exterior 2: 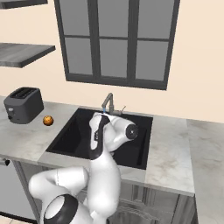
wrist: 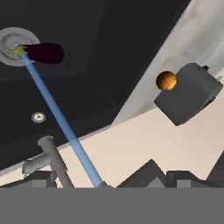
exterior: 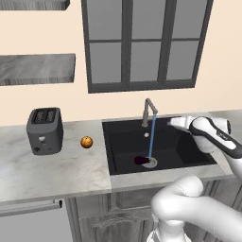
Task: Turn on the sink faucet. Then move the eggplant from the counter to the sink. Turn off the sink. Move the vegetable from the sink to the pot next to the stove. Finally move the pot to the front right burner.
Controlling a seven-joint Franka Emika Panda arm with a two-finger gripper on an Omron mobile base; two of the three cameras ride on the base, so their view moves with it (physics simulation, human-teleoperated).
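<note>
The sink faucet (exterior: 149, 111) (exterior 2: 108, 103) (wrist: 50, 159) stands at the back of the black sink (exterior: 123, 142) (exterior 2: 72, 135) (wrist: 109, 52), and a blue stream of water (exterior: 152, 137) (wrist: 57, 113) runs from its spout onto the silver drain (exterior: 152, 164) (wrist: 11, 43). The dark purple eggplant (exterior: 141, 160) (wrist: 46, 52) lies on the basin floor, touching the drain. My gripper (exterior: 171, 122) (exterior 2: 105, 115) (wrist: 96, 176) hovers just right of the spout, level with its top, open and holding nothing. The pot and the stove are out of view.
On the marbled counter (exterior: 56, 170) (exterior 2: 170, 157) left of the sink sit a small orange fruit (exterior: 86, 142) (exterior 2: 48, 120) (wrist: 166, 81) and a dark grey toaster (exterior: 45, 130) (exterior 2: 24, 105) (wrist: 188, 94). A window rises behind the faucet.
</note>
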